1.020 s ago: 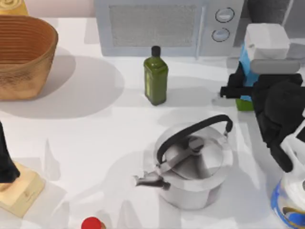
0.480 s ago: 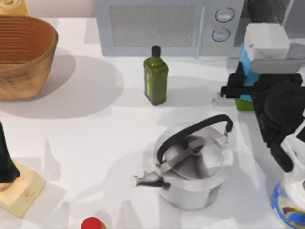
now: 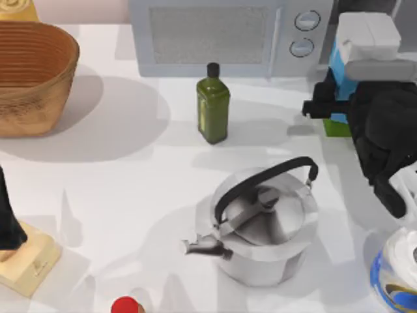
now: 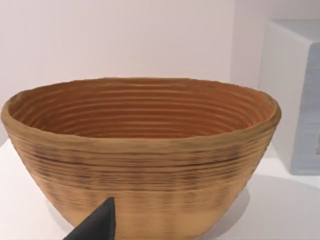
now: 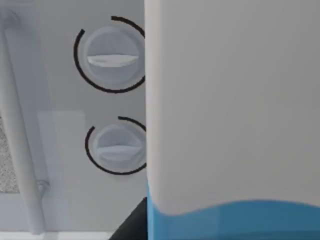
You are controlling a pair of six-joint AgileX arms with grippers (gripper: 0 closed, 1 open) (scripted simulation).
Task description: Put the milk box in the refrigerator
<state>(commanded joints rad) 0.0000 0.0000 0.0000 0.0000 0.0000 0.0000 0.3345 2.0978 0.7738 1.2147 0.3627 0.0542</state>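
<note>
The milk box [image 3: 340, 68], light blue with a white folded top and a green base, is at the back right, beside the microwave's dials. My right gripper [image 3: 340, 107] is shut on its lower body, one black finger showing on its left side. The right wrist view has the milk box [image 5: 230, 125] very close, with the two dials [image 5: 112, 55] behind it. A grey cabinet face at the far back right is the refrigerator [image 3: 408, 19], mostly hidden by the carton and arm. My left arm [image 3: 6, 218] is parked at the left edge, one dark fingertip [image 4: 97, 227] facing the basket.
The grey microwave [image 3: 215, 39] stands along the back. A green bottle [image 3: 212, 107] is in front of it, and a steel kettle [image 3: 264, 225] sits mid-table. A woven basket [image 3: 32, 75] is back left, a wooden block [image 3: 29, 261] front left, and a blue-white object [image 3: 397, 274] front right.
My right gripper has carried the milk box a little toward the back of the table; its shadow on the table has shifted. Nothing else moved.
</note>
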